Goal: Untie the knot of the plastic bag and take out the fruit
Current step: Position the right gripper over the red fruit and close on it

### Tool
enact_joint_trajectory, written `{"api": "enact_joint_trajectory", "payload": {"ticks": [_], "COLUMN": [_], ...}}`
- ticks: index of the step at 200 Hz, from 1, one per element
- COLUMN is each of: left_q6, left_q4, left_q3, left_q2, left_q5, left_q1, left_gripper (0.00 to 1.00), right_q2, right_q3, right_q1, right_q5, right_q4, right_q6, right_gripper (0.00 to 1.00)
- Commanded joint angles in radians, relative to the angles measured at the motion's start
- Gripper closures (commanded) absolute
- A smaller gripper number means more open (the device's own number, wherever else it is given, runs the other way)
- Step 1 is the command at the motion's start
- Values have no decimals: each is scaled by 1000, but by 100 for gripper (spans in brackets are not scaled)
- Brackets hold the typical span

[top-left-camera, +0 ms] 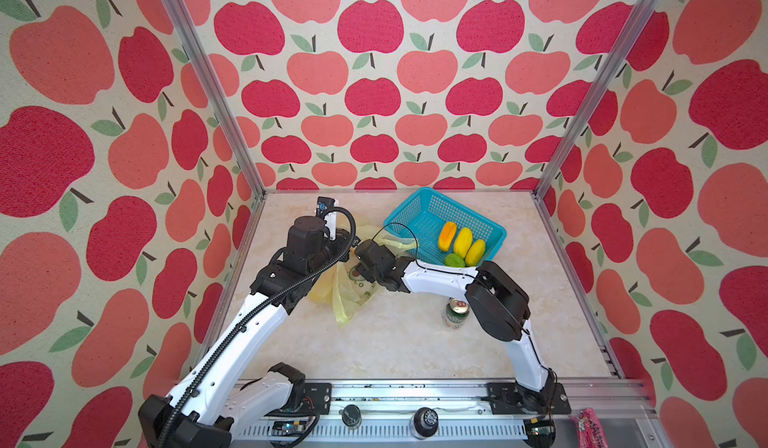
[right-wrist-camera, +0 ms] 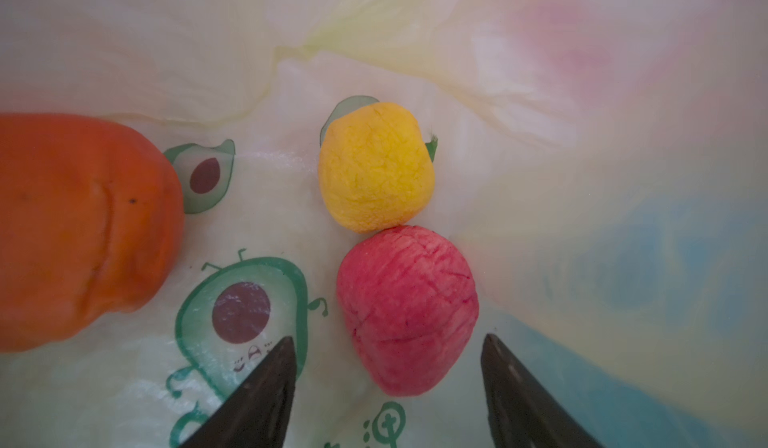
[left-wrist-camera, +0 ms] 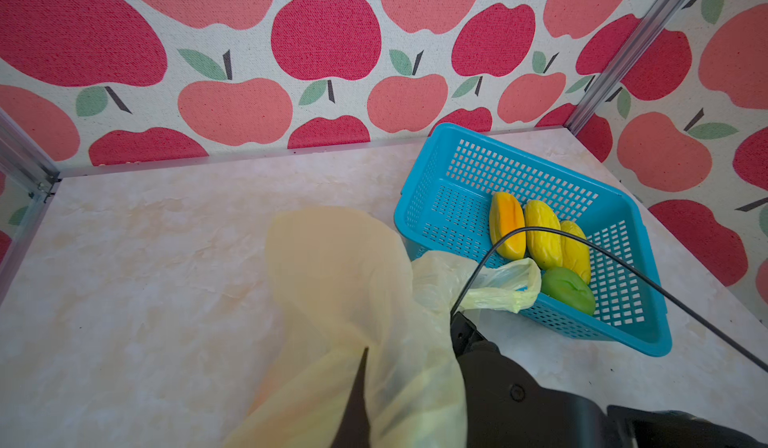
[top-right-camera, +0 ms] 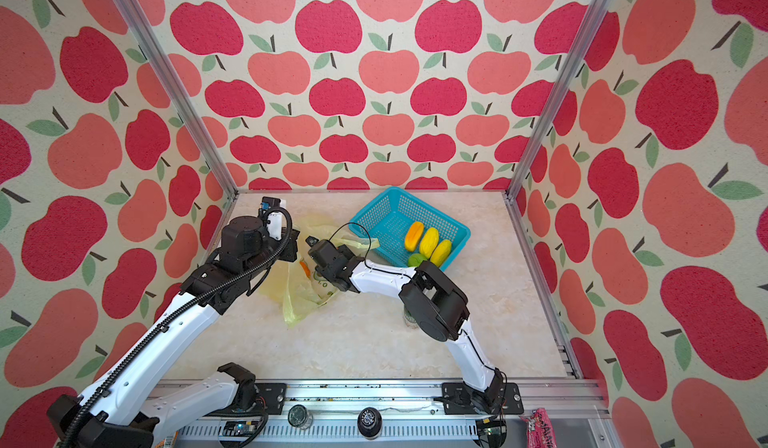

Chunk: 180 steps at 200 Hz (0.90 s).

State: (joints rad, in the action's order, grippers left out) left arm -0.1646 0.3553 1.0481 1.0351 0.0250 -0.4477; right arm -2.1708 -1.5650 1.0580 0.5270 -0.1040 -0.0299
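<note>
Right wrist view alone clearly shows 3 fruit (right-wrist-camera: 376,167) inside plastic bag (right-wrist-camera: 257,234), right gripper (right-wrist-camera: 388,338) spread around pink-red fruit (right-wrist-camera: 407,308); left gripper (left-wrist-camera: 364,354) clamps bag.

In both top views we cannot see the tips of the right gripper (right-wrist-camera: 388,338) inside the bag (top-left-camera: 347,296). The orange fruit (right-wrist-camera: 79,230) runs off the wrist picture's edge, and in a top view the right arm (top-right-camera: 436,304) covers most of the can (top-right-camera: 409,320).
</note>
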Motion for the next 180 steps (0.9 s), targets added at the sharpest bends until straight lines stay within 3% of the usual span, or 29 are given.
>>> {"api": "enact_joint_trajectory", "payload": {"ticks": [1, 110, 141, 180], "left_q6": [14, 13, 14, 23], "left_q4": [-15, -23, -16, -35], "left_q3": [27, 15, 16, 5], "left_q2": [5, -35, -43, -41], "left_q5": [-19, -28, -16, -6], "left_q1": [-6, -20, -26, -28], "left_gripper": [100, 100, 100, 100], "right_q2": [-30, -158, -216, -179], "right_q3": [-43, -193, -275, -240], "right_q1": [-10, -35, -35, -34], "right_q5": [37, 22, 37, 26], "right_q4": [-72, -169, -237, -221], "right_q6": [25, 24, 30, 44], "right_gripper": [26, 23, 35, 49]}}
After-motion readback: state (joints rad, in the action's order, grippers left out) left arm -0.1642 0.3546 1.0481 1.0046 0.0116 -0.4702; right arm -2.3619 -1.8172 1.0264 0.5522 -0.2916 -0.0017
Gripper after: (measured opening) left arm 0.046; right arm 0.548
